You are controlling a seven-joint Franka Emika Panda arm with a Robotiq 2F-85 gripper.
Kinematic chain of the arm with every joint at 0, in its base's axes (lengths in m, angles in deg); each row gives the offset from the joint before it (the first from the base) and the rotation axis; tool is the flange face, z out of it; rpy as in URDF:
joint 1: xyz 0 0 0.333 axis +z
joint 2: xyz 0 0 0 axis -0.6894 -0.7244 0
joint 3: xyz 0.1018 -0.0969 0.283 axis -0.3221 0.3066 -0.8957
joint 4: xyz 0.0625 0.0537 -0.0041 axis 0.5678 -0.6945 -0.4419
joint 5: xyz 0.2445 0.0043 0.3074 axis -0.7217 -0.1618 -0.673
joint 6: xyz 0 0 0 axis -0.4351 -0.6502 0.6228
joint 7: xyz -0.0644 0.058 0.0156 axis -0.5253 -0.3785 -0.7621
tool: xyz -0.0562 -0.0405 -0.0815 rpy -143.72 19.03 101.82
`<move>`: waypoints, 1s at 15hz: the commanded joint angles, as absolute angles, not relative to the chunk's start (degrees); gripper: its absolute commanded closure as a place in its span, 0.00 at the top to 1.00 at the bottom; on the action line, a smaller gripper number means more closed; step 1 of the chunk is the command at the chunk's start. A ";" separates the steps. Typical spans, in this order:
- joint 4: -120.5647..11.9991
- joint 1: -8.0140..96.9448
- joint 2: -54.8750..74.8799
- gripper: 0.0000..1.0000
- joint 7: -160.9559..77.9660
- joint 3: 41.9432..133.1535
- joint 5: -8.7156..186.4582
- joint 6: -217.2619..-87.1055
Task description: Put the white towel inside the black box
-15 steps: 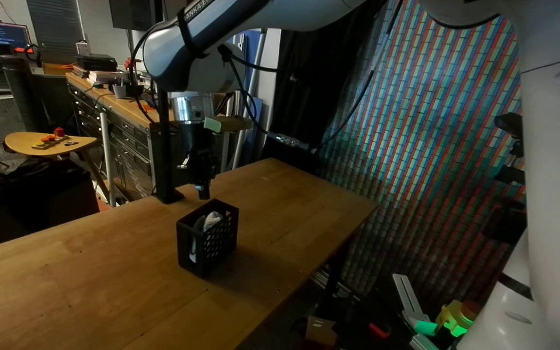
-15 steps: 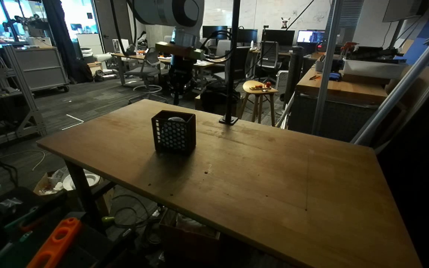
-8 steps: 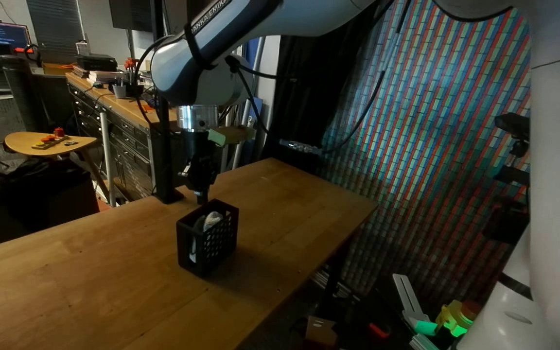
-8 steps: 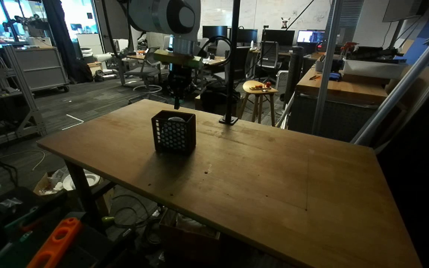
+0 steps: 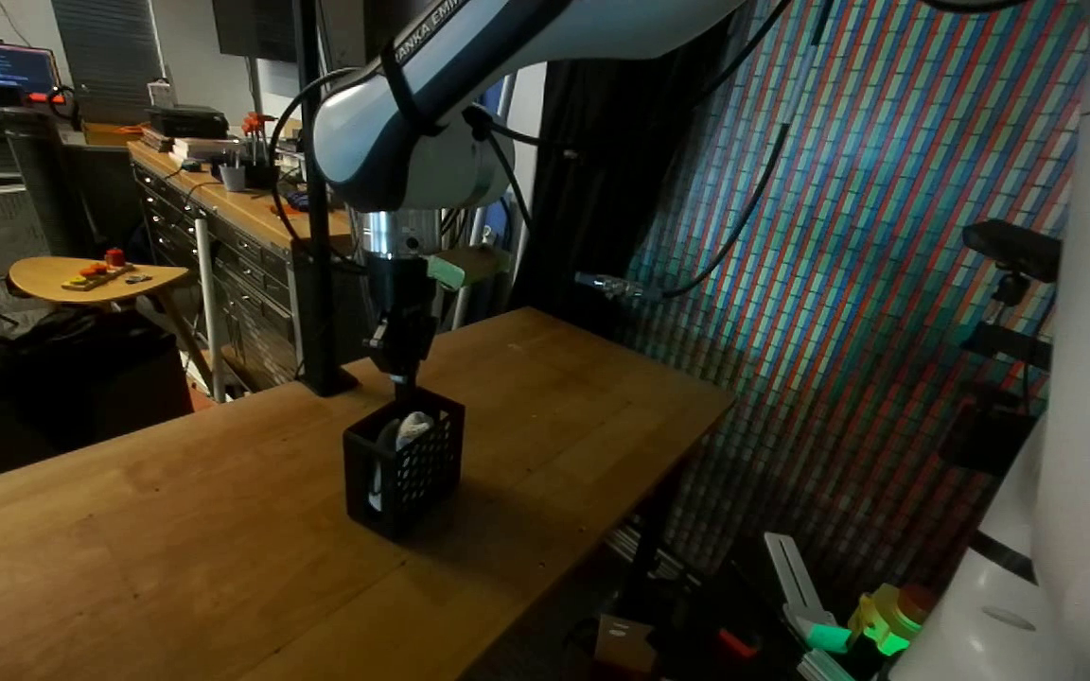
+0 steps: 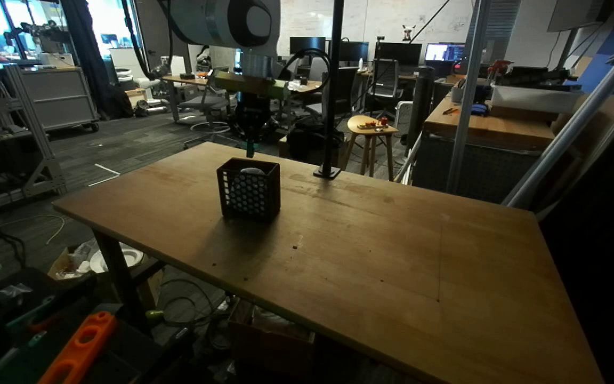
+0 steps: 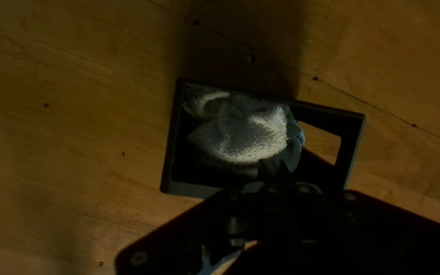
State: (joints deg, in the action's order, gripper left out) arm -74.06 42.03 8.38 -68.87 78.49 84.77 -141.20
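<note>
The black box (image 5: pixel 431 473) stands upright on the wooden table, and it also shows in an exterior view (image 6: pixel 273 194) and in the wrist view (image 7: pixel 189 189). The white towel (image 7: pixel 246 131) lies bunched inside the box; its top shows in both exterior views (image 5: pixel 413 428) (image 6: pixel 252 171). A bluish cloth (image 7: pixel 295 151) is beside it in the box. My gripper (image 7: pixel 273 168) points down over the box opening, fingertips together with nothing seen held. In both exterior views its tip (image 5: pixel 403 386) (image 6: pixel 250 150) is near the rim. Exact height over the towel is unclear.
The box stands on the wooden table (image 6: pixel 365 256). A black post (image 6: pixel 333 106) rises from the table edge near the box. Behind are a round stool (image 5: pixel 96 279) and a long drawer cabinet (image 5: pixel 223 227). A patterned curtain (image 5: pixel 838 331) hangs beside the table.
My gripper has come down closer to the box rim and shifted slightly sideways. The box and the towel have not moved.
</note>
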 commanded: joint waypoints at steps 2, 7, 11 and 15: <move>-77.53 41.69 11.02 0.01 -72.35 78.60 84.88 -144.50; -76.63 41.56 8.94 0.01 -75.01 78.29 84.37 -145.32; -75.69 40.94 7.00 0.01 -76.52 78.25 83.79 -146.36; -75.37 39.92 4.37 0.01 -77.94 77.91 82.83 -147.59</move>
